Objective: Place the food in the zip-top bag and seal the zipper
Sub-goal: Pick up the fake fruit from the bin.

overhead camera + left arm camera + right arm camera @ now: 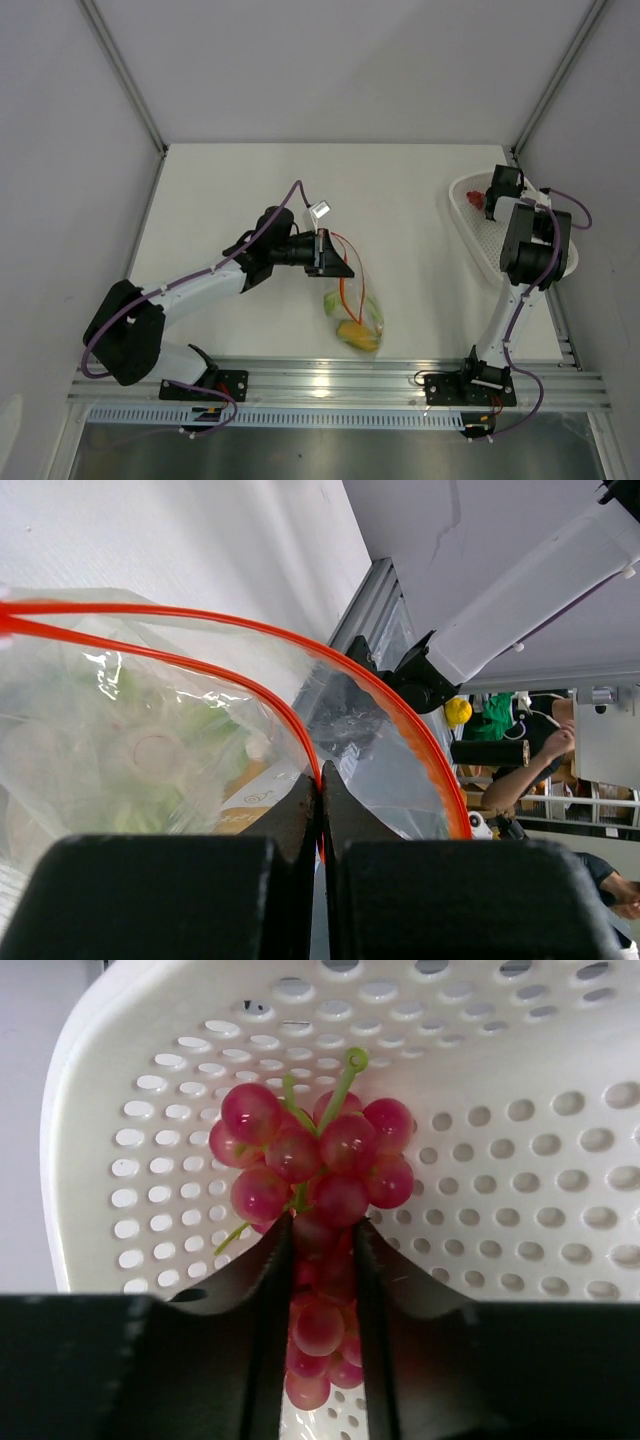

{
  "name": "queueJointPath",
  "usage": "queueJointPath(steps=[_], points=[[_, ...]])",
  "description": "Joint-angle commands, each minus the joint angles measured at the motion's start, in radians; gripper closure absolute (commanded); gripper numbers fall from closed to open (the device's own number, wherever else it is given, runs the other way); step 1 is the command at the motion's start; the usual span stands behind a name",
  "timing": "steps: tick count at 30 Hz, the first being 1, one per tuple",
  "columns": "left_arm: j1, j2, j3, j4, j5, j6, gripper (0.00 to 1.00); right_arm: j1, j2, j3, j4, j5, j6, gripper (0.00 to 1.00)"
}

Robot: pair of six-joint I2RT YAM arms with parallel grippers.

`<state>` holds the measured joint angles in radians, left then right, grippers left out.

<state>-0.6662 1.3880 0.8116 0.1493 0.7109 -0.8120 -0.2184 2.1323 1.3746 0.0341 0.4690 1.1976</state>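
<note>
The clear zip-top bag (355, 318) hangs from my left gripper (337, 262), which is shut on the orange-red zipper strip (300, 730) at the bag's mouth. The mouth stands open in a loop. Inside the bag lie a green piece (150, 770), a whitish piece and a yellow-orange fruit (357, 335). My right gripper (322, 1235) is down in the white mesh basket (480, 235) at the right, its fingers closed on the dark red grape bunch (315, 1165). The grapes show as a red spot beside that gripper (476, 199) in the top view.
The basket lies along the table's right edge next to the right wall. A small white tag (320, 210) sits on the arm behind the left gripper. An aluminium rail (340, 380) runs along the near edge by the arm bases.
</note>
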Motion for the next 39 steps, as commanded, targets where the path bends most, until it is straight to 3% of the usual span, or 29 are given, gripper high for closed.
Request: queueJointPath(steps=[1,10,26,30,33,39], points=[[0.005,0.006,-0.006,0.055,0.021,-0.006,0.99,-0.004,0.014,0.021,0.016,-0.007,-0.036,0.73],[0.007,0.014,-0.008,0.065,0.030,-0.015,1.00,0.001,-0.029,-0.005,0.053,-0.069,-0.075,1.00],[0.007,-0.009,-0.020,-0.007,0.001,-0.030,1.00,0.054,-0.300,-0.154,0.049,-0.029,-0.182,1.00],[0.007,0.000,-0.026,-0.010,0.018,-0.074,0.99,0.053,-0.440,-0.192,-0.013,-0.021,-0.262,1.00],[0.007,-0.021,-0.078,0.079,0.030,-0.114,0.99,0.065,-0.529,-0.239,-0.072,-0.047,-0.337,1.00],[0.002,-0.076,-0.078,0.049,0.018,-0.110,0.99,0.151,-0.848,-0.351,-0.251,-0.067,-0.414,1.00]])
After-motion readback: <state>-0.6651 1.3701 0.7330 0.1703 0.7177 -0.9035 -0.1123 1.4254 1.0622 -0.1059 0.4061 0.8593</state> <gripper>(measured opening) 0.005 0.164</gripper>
